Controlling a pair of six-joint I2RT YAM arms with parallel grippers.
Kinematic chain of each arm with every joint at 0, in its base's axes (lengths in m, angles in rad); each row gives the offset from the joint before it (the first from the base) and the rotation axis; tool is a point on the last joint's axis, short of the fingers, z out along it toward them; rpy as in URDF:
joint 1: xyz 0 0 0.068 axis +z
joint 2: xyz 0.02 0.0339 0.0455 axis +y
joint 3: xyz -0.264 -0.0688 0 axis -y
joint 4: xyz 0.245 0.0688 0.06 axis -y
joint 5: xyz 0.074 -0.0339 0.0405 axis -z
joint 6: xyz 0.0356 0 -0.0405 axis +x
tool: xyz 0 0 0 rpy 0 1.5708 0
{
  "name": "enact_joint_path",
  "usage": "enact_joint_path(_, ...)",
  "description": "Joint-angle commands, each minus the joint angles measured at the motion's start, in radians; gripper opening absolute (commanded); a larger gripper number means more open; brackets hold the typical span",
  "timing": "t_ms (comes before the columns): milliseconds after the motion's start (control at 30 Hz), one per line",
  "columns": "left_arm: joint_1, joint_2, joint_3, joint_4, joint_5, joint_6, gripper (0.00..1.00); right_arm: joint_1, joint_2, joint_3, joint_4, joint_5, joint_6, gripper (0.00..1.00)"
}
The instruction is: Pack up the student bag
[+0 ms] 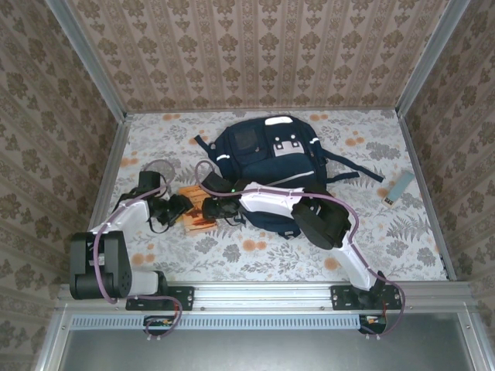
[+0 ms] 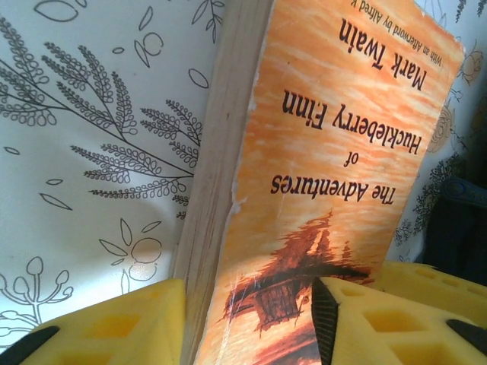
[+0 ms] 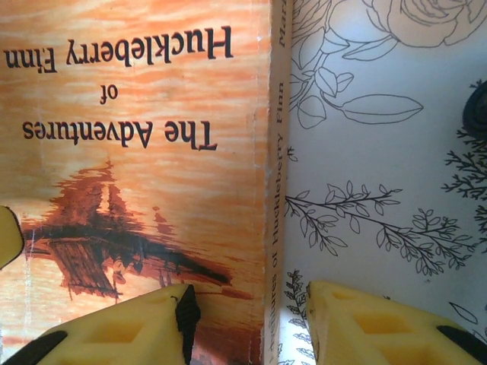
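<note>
The big navy blue fabric backpack (image 1: 259,158) with the white reflective stripe and grey-white patches lies flat on the white floral-print tabletop (image 1: 255,255). It's just beyond both sets of jaws and a bit to their right, and its near edge is right beside the right jaws.

Between the two sets of jaws lies an orange paperback book (image 1: 198,212), The Adventures of Huckleberry Finn, cover up.

The left jaws sit at its left side, half spread. In the left wrist view the page edge runs into the gap, with one yellow finger (image 2: 114,331) out over the tabletop and the other over the cover.

The right jaws do the same at the spine side, about as wide. One yellow finger (image 3: 114,331) is over the cover and the other is past the spine.

Whether either pair is actually pinching the book, can't tell.

Well off to the right of the right jaws there's a small pale blue-grey oblong thing (image 1: 401,187).
</note>
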Motion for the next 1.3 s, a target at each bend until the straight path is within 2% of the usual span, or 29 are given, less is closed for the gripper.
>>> enact_joint_path(0,-0.006,-0.043,0.018,0.011,0.097,-0.007,0.45,-0.002,0.042,-0.010,-0.035,-0.032,0.006,0.44)
enact_joint_path(167,-0.038,-0.058,0.033,-0.001,0.107,0.010,0.38,-0.012,0.034,-0.033,-0.014,-0.049,0.013,0.43)
enact_joint_path(400,-0.057,-0.043,0.036,0.001,0.097,0.009,0.34,-0.019,0.025,-0.049,0.005,-0.072,0.021,0.42)
enact_joint_path(500,-0.058,-0.045,0.040,-0.007,0.080,0.008,0.27,-0.021,0.018,-0.055,0.006,-0.077,0.024,0.41)
enact_joint_path(667,-0.057,-0.092,0.053,-0.034,0.029,0.009,0.09,-0.040,-0.053,-0.089,0.024,-0.085,0.023,0.42)
enact_joint_path(800,-0.057,-0.170,0.071,-0.052,0.025,0.008,0.04,-0.077,-0.189,-0.179,0.122,-0.159,0.011,0.51)
enact_joint_path(933,-0.055,-0.252,0.100,-0.058,0.075,-0.010,0.04,-0.129,-0.346,-0.298,0.243,-0.248,0.007,0.72)
enact_joint_path(1033,-0.047,-0.293,0.136,-0.051,0.137,-0.031,0.04,-0.177,-0.439,-0.393,0.351,-0.330,0.043,0.84)
enact_joint_path(1133,-0.045,-0.309,0.168,0.002,0.221,-0.093,0.04,-0.218,-0.497,-0.469,0.466,-0.404,0.106,0.90)
enact_joint_path(1267,-0.051,-0.314,0.206,0.113,0.342,-0.197,0.04,-0.251,-0.533,-0.515,0.529,-0.440,0.151,0.91)
